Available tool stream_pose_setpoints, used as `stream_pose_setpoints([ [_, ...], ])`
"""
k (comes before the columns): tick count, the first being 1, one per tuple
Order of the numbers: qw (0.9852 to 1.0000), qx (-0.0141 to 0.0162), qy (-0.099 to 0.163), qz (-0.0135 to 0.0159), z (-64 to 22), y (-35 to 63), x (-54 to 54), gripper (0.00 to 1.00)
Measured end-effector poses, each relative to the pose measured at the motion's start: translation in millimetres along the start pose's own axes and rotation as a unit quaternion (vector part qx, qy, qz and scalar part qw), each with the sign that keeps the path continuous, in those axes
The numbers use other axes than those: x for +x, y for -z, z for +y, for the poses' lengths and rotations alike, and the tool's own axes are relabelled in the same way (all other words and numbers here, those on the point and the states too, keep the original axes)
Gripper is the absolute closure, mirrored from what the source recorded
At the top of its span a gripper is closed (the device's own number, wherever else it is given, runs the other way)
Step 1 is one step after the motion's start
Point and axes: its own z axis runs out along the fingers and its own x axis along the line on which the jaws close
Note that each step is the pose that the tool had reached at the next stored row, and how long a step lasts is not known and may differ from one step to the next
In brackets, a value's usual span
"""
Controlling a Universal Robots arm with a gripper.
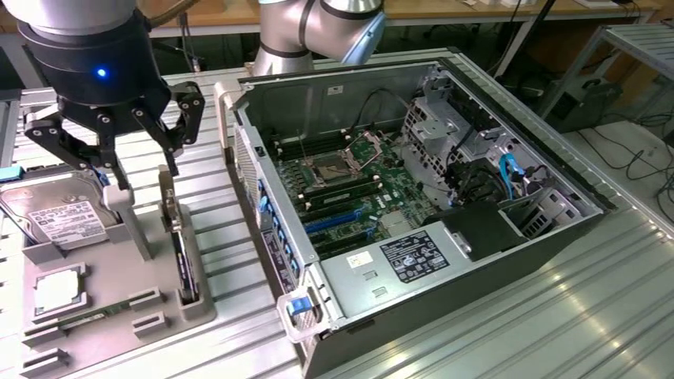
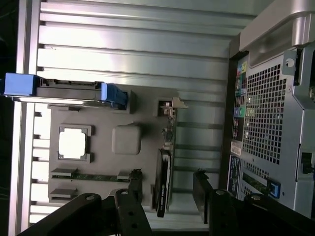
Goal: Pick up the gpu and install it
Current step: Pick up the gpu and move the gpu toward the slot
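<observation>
Exterior view: black linkage-fingered gripper (image 1: 147, 174) spread open, hovering above thin flat black gpu card (image 1: 181, 253), which stands on edge in grey moulded holder tray (image 1: 116, 276). Judgement: approach for grasp goes best with fingers square astride card faces, descent vertical, clear of silver bracket (image 2: 170, 105).

Hand (image 1: 147, 175) downward, fingers wide apart

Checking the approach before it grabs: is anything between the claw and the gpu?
Nothing visible does. The open claw hangs over the gpu, which stands on edge in the gray holder. In the wrist view the card lies between the fingers, with open air around it.
</observation>
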Motion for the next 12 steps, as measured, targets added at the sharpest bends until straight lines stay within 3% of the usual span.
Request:
stream_pose_setpoints([
  [5, 1.0000, 0.0025, 0.000, 0.0000, -3.1, -10.0, -1.4, 0.46],
  [12, 1.0000, 0.0026, 0.000, 0.0000, -4.8, -23.1, -1.2, 0.46],
])
